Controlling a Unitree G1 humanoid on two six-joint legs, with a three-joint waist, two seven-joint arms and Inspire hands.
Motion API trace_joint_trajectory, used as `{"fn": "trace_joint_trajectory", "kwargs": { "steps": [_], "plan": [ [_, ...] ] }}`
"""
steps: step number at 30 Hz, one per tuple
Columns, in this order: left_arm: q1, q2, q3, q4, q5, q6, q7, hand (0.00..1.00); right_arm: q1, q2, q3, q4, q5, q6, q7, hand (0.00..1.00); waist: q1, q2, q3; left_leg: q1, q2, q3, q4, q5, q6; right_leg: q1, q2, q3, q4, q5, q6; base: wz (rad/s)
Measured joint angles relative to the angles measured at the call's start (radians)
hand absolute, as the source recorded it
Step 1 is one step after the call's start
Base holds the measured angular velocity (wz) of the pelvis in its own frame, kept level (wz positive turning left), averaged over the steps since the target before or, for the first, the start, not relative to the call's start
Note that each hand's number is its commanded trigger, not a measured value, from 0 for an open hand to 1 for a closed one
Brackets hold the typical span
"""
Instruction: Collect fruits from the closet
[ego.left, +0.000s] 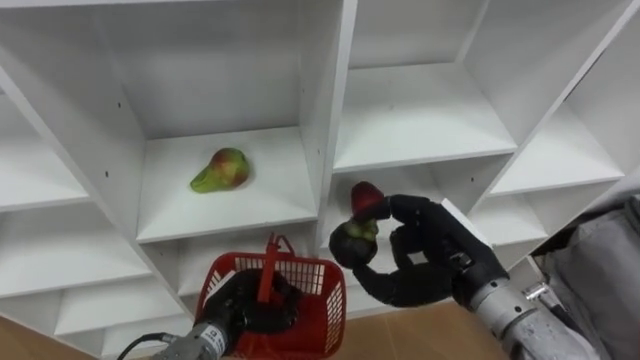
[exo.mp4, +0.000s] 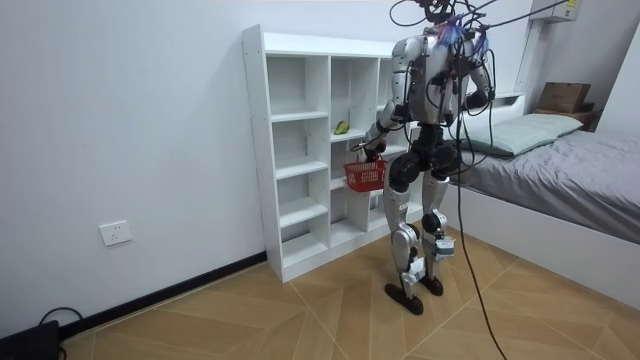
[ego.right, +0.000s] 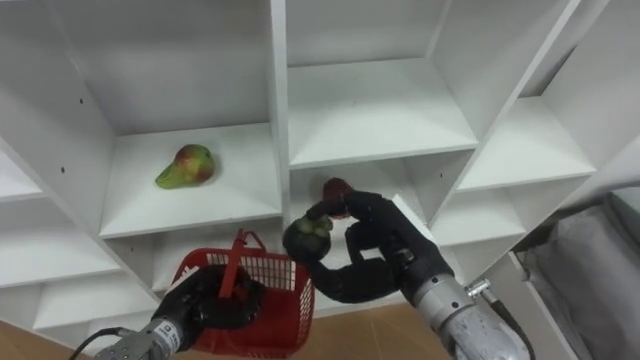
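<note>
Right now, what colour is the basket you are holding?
Red: the basket shows best in the left eye view.

We look for words, numbers, signs. None we can read on closet (ego.left: 326, 100), red basket (ego.left: 318, 292), dark fruit (ego.left: 352, 241).

The closet (ego.left: 410, 110) is plain white. The pear (ego.left: 222, 170) on its shelf is green blushing red. The basket (ego.left: 318, 290) is bright red with slotted walls. The left hand (ego.left: 255, 305) and right hand (ego.left: 430, 250) are black. The mangosteen (ego.left: 350, 243) is dark purple and green-capped, and the fruit (ego.left: 366, 196) above it is red.

Open cubby (ego.left: 275, 192) around pear (ego.left: 221, 170), divider (ego.left: 323, 120) alongside
</note>
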Motion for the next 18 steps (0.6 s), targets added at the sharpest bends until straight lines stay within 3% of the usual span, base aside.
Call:
{"fn": "trace_joint_trajectory", "kwargs": {
  "steps": [18],
  "plan": [
    [0.001,0.0,-0.02,-0.041,-0.002,-0.002,0.0,1.0,0.001,-0.006,0.077,0.097,-0.002,0.009,0.043,1.0,0.015,-0.01,0.0014,-0.012,0.0,-0.006,0.003,0.0,0.0,-0.016,-0.002,-0.015,0.015,0.0,0.0,0.0]
  ]
}}
